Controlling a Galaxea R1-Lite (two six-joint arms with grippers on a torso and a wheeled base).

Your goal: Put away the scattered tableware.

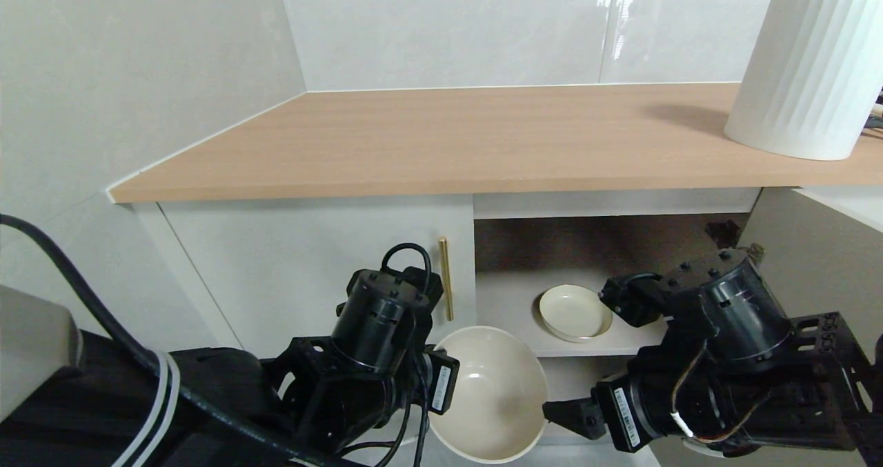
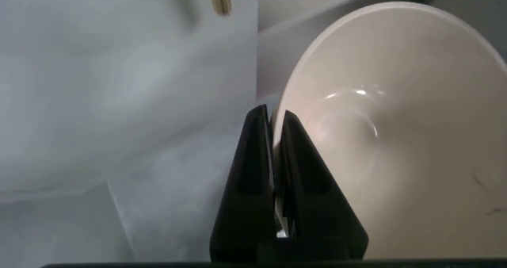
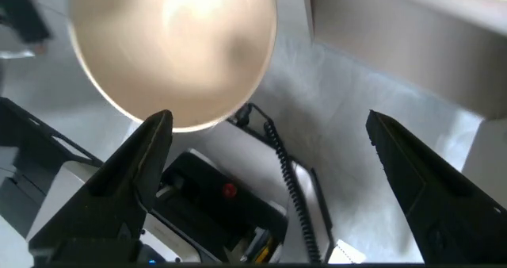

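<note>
L pincer (image 2: pixel 274 133) is clamped on the rim of a large cream bowl (image 1: pixel 490 398), fingers (image 2: pixel 255 153) pinched tight w/ the bowl's edge between them. The bowl hangs in the air in front of the cabinet, below the level of the shelf (image 1: pixel 503 301), tilted so its inside faces up and toward the head cam. It sits just under the gold bar handle (image 1: pixel 445 279) of the closed L door (image 1: pixel 296 267) and partly in front of the open R compartment. It touches neither the shelf nor the door, as far as the head view shows.

R pincer (image 3: pixel 269 121) is spread wide, gripping nothing. In the head view one fingertip is just beside the bowl's R edge; can't tell if it touches. From the R wrist cam the bowl shows beyond one finger, apart from the other.

A small cream dish (image 1: pixel 574 312) rests upright on the shelf inside the open compartment, toward its front, just beside the R arm's wrist in the head view.

Above the cabinet is a wooden tabletop (image 1: pixel 448 143), w/ a white ribbed cylinder (image 1: pixel 804 74) standing at its far R end. Pale walls run behind and to the L.
</note>
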